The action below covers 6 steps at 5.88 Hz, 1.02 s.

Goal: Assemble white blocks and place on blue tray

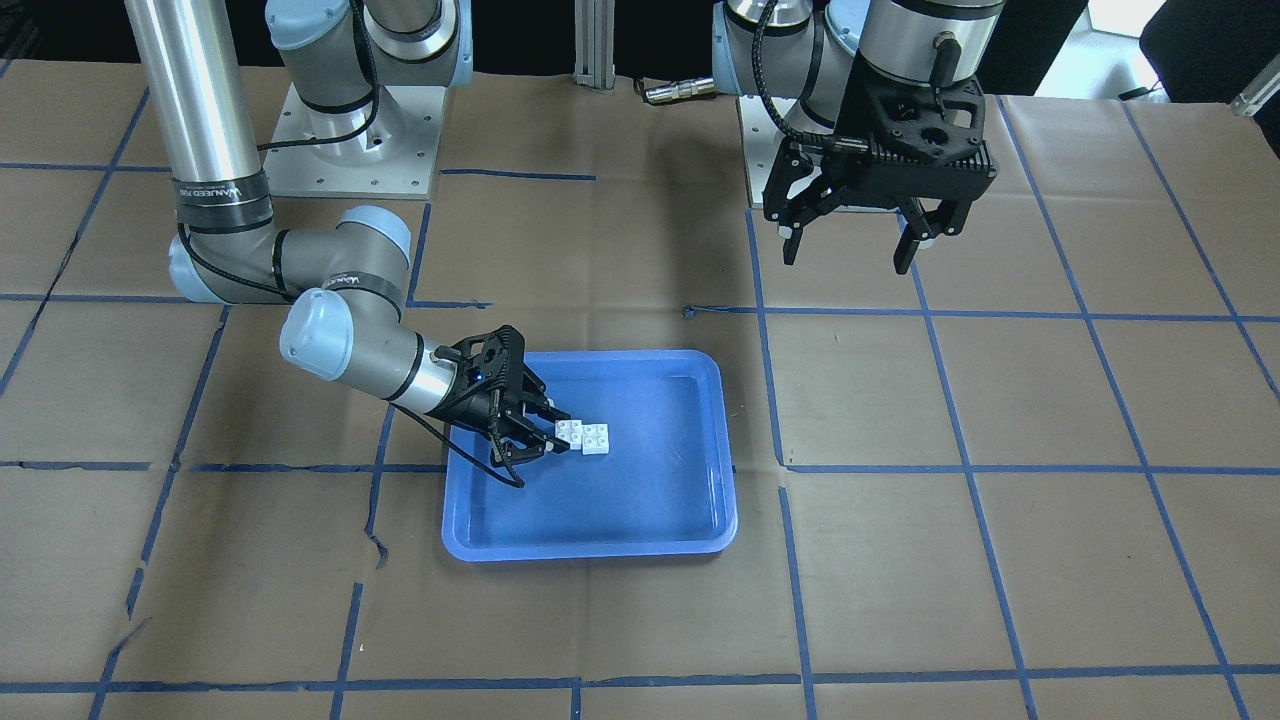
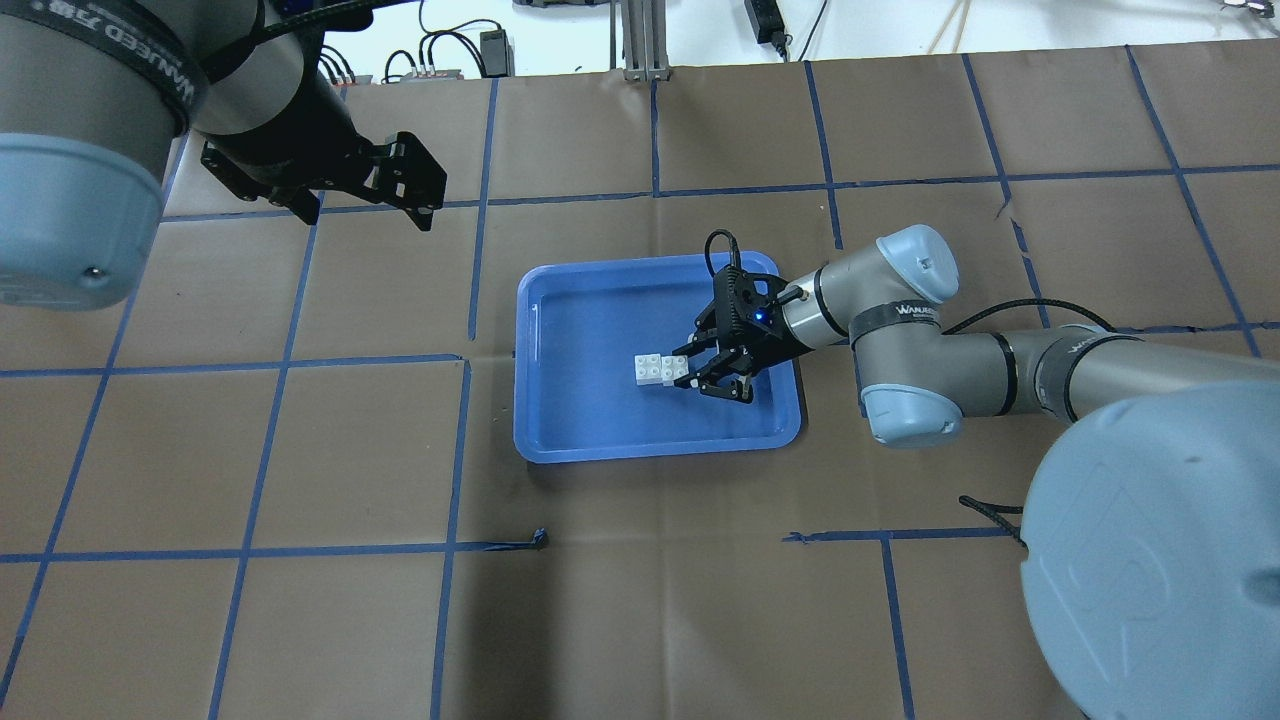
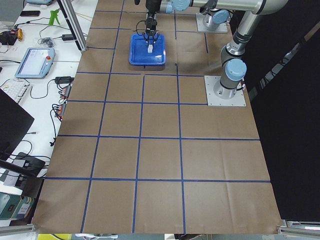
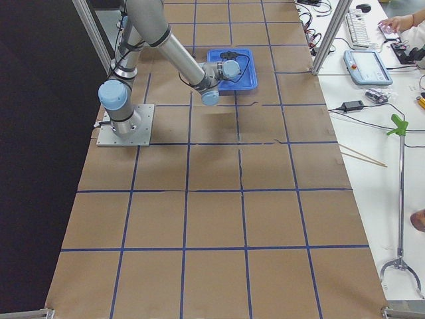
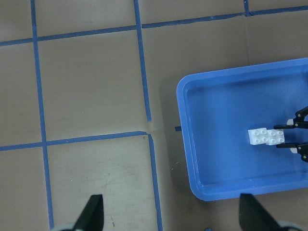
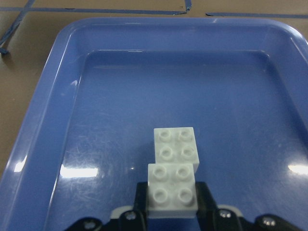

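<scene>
Two white blocks (image 1: 585,435) lie joined, one beside the other, on the floor of the blue tray (image 1: 590,545). My right gripper (image 1: 552,436) reaches low into the tray, and its fingers press both sides of the near block (image 6: 172,187). The far block (image 6: 175,144) sticks out in front of the fingers. The overhead view shows the blocks (image 2: 655,368), the tray (image 2: 650,450) and the right gripper (image 2: 685,367). My left gripper (image 1: 850,250) hangs open and empty high above the table, well away from the tray. Its wrist view looks down on the tray (image 5: 180,96) and the blocks (image 5: 263,136).
The table is covered in brown paper with a grid of blue tape (image 2: 470,260). The arm bases' metal plates (image 1: 350,150) stand at the robot's side. A cable (image 2: 990,510) lies on the table near the right arm.
</scene>
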Each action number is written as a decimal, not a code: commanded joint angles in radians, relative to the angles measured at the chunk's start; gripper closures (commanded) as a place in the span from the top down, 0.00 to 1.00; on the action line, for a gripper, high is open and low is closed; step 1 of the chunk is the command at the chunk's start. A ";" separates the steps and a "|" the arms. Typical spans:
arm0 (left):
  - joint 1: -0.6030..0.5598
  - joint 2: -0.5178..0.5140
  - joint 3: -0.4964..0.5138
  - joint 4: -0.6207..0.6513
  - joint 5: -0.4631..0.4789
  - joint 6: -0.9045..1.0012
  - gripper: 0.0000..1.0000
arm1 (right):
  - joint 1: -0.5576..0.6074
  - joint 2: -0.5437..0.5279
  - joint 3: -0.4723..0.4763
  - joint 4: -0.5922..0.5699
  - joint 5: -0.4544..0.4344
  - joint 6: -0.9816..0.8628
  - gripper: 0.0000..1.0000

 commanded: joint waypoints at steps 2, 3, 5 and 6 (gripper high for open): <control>-0.002 -0.001 0.017 -0.024 0.004 0.006 1.00 | 0.000 0.006 -0.003 -0.020 0.000 0.014 0.33; 0.000 0.001 0.044 -0.106 0.003 0.014 1.00 | 0.000 0.008 -0.005 -0.020 0.000 0.014 0.33; 0.012 -0.004 0.094 -0.236 -0.015 0.015 1.00 | 0.000 0.009 -0.003 -0.020 -0.002 0.014 0.33; 0.011 -0.009 0.092 -0.233 -0.012 0.012 1.00 | 0.000 0.009 -0.002 -0.020 -0.002 0.018 0.35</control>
